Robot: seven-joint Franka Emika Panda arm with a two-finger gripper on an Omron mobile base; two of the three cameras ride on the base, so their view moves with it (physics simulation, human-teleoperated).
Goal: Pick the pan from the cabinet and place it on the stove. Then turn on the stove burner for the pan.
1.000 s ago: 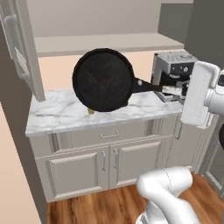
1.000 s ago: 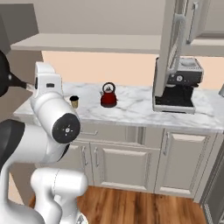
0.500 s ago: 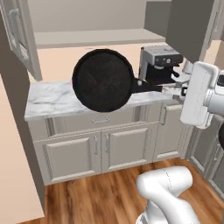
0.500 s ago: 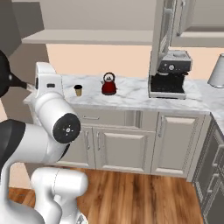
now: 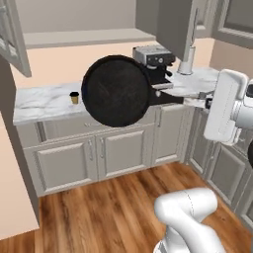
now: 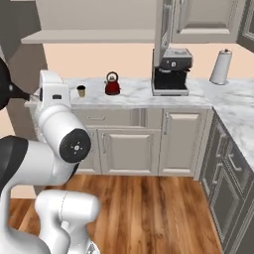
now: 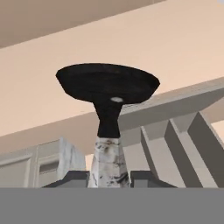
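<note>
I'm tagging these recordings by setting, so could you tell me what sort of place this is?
A simulated home kitchen, most likely: a marble-look counter over panelled base cabinets, with a red kettle, an espresso machine and a paper towel roll on it.

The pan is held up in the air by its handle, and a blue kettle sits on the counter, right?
Not quite: the kettle is red, as the right base view shows. The rest holds: the gripper holds the pan up by its handle.

red kettle (image 6: 112, 84), small cup (image 6: 81, 91), coffee machine (image 6: 171, 72), paper towel roll (image 6: 220, 67)
</note>
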